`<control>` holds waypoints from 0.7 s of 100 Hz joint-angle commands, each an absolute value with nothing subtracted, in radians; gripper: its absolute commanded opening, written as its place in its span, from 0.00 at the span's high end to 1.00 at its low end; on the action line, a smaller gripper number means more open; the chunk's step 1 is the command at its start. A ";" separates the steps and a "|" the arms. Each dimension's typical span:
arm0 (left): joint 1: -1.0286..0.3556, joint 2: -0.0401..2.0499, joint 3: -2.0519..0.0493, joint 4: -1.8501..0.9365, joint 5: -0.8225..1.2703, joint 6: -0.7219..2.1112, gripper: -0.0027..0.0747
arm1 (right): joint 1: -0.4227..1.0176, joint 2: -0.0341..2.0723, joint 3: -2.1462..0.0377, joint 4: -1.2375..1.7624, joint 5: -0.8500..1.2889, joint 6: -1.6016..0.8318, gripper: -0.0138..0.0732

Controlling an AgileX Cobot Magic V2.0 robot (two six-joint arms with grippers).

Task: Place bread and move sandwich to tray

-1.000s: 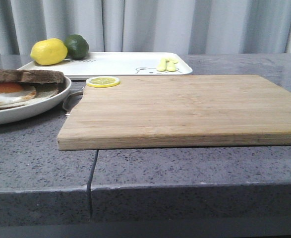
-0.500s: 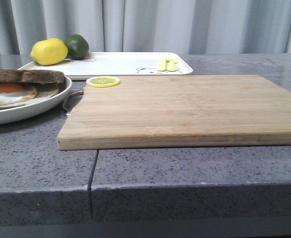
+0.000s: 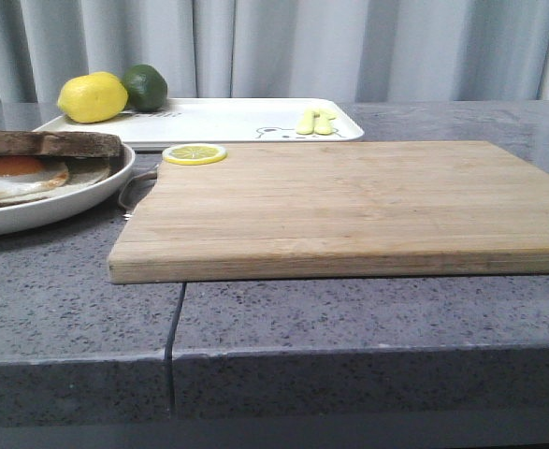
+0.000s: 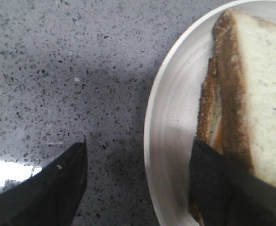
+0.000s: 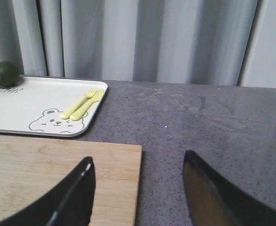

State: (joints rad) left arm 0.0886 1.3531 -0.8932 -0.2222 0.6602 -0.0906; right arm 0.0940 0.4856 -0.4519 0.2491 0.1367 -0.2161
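Note:
The sandwich (image 3: pixel 31 159) lies on a round white plate (image 3: pixel 59 201) at the left: a brown-crusted bread slice (image 3: pixel 50 142) over a fried egg (image 3: pixel 17 173) with orange yolk. In the left wrist view my left gripper (image 4: pixel 138 155) is open and straddles the plate rim (image 4: pixel 168 141), one finger over the counter, the other over the bread (image 4: pixel 255 94). The white tray (image 3: pixel 227 120) with a bear drawing stands at the back; it also shows in the right wrist view (image 5: pixel 34 103). My right gripper (image 5: pixel 138 165) is open and empty over the cutting board's far right corner.
A large wooden cutting board (image 3: pixel 349 201) fills the middle of the grey stone counter. A lemon slice (image 3: pixel 195 153) lies at its far left corner. A lemon (image 3: pixel 92 97) and a lime (image 3: pixel 145 87) sit on the tray's left end, a yellow fork and spoon (image 3: pixel 315 122) on its right.

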 commanded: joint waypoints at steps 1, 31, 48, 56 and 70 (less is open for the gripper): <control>0.091 1.348 -0.923 -0.240 0.612 -0.093 0.40 | 0.086 0.487 -0.478 0.243 0.063 -0.215 0.35; 0.091 1.384 -0.923 -0.241 0.606 -0.093 0.40 | 0.086 0.487 -0.478 0.243 0.063 -0.215 0.35; 0.091 1.386 -0.923 -0.241 0.603 -0.093 0.40 | 0.086 0.487 -0.478 0.243 0.063 -0.215 0.35; 0.091 1.386 -0.923 -0.241 0.601 -0.091 0.40 | 0.086 0.487 -0.478 0.243 0.063 -0.215 0.35; 0.091 1.386 -0.923 -0.241 0.593 -0.089 0.52 | 0.086 0.487 -0.478 0.243 0.063 -0.215 0.35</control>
